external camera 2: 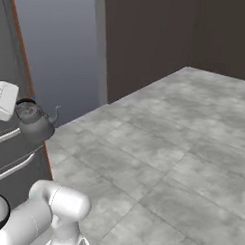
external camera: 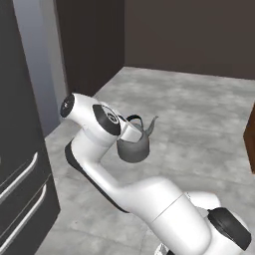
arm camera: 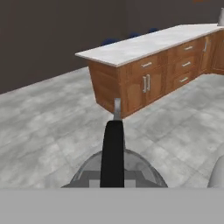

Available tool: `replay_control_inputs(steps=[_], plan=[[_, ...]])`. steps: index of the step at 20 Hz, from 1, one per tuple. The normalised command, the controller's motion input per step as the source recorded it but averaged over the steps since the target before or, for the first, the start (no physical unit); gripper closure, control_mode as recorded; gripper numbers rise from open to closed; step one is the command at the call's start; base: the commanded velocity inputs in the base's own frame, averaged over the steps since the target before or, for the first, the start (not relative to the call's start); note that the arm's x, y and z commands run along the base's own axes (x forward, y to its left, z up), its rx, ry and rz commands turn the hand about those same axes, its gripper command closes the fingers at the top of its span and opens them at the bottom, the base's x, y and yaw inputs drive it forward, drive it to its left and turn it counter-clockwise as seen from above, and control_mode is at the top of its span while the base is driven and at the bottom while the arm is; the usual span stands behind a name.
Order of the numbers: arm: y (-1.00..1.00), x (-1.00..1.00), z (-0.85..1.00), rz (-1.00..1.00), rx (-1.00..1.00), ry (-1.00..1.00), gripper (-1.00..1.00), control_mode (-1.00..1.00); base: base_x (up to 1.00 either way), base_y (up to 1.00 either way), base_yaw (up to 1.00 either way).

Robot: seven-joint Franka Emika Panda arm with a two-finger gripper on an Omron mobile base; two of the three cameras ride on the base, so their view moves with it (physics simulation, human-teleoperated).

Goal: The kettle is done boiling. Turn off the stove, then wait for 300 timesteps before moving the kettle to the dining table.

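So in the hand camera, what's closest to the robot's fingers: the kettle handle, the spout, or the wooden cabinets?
1. Kettle handle, right at the fingers, bottom middle.
2. Spout, just past the handle.
3. Wooden cabinets, across the floor, upper right.

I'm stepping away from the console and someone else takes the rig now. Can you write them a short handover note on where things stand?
Gripper: shut on the kettle, holding it by its arched black handle.
Kettle: in the air, carried upright above the grey tiled floor, spout pointing away from the arm. The right base view shows it beside a dark appliance front with bar handles.
Ahead in the hand view: a marble counter with wooden cabinets.
Done: kettle picked up and off the stove.
Left: drive to the dining table and set the kettle down on it, then release.
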Motion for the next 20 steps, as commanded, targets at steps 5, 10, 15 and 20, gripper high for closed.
replay_control_inputs(steps=[5,10,15,20], plan=[[0.0,0.0,0.0,0.0,0.0,0.0,1.0,1.0,-0.03,-0.13,-0.47],[0.0,0.0,0.0,0.0,0.0,0.0,1.0,1.0,0.0,-0.13,-0.46],[0.0,0.0,0.0,0.0,0.0,0.0,1.0,1.0,0.02,-0.17,-0.44],[0.0,0.0,0.0,0.0,0.0,0.0,1.0,1.0,0.16,-0.16,-0.4]])
